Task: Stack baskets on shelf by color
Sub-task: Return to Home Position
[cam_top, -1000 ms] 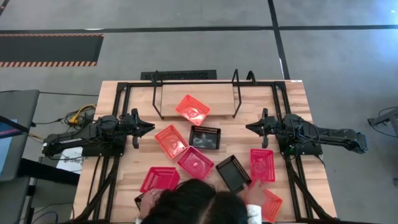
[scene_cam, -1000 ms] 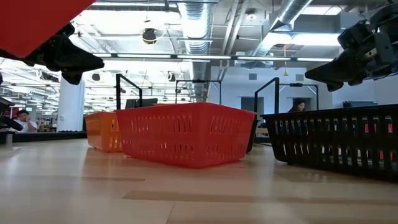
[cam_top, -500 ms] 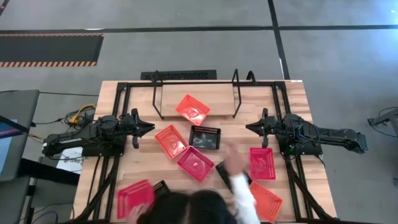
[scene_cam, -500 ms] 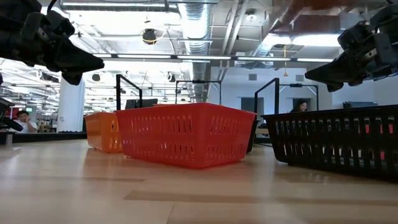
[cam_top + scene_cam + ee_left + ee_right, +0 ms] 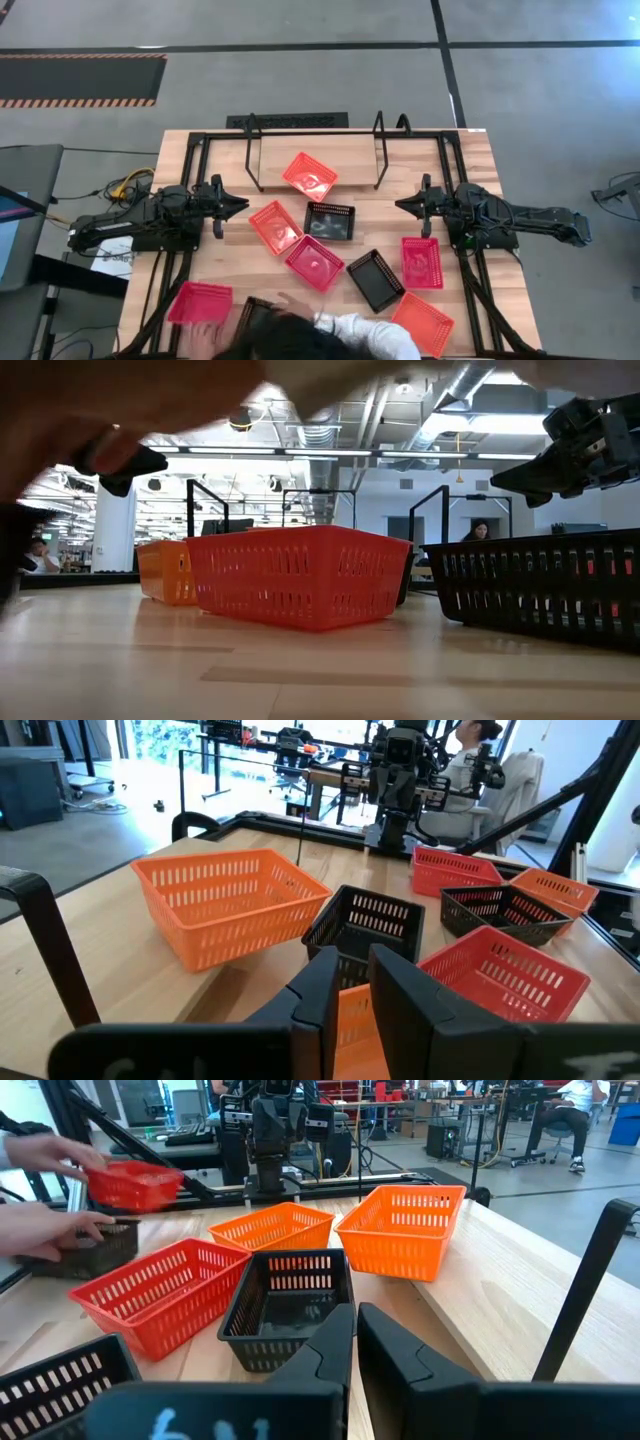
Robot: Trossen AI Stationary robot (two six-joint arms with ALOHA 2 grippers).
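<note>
Barely started. One orange basket (image 5: 310,176) on shelf (image 5: 350,152); the rest loose on table (image 5: 480,160), unsorted. Person's hand (image 5: 205,335) at near edge on red basket (image 5: 198,301). Left gripper (image 5: 240,203) and right gripper (image 5: 403,205) parked at sides, fingers nearly closed, empty.

A: Does any basket, the shelf or the table carry a legible word, number, brand or sign?

B: None. No view shows readable print on them.

A: And the right gripper (image 5: 352,1342)?

B: Pale marks sit on its housing in the right wrist view, but they are cut off and cannot be read. The left gripper (image 5: 365,982) shows similar faint marks in the left wrist view, equally unreadable.

A: The floor beyond the table?

B: A mat (image 5: 80,80) at far left has an orange-and-black striped hazard edge; it bears no lettering.
</note>
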